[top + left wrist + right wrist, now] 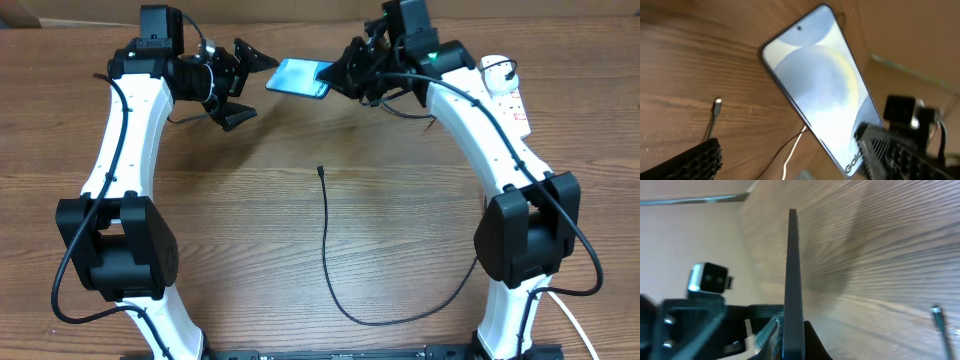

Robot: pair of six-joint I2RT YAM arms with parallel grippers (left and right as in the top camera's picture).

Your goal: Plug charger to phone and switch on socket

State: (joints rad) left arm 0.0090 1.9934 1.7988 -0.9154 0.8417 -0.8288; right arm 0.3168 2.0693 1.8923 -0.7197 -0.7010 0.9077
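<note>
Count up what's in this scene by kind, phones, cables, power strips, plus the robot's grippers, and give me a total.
Slim black-edged smartphone with lit light-blue screen: 1
Long thin black charger cable: 1
White elongated power strip with red switch marks: 1
Black two-finger grippers: 2, left gripper and right gripper
Total: 5

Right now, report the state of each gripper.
Left gripper: open, holding nothing.
Right gripper: closed on the phone, held off the table.
</note>
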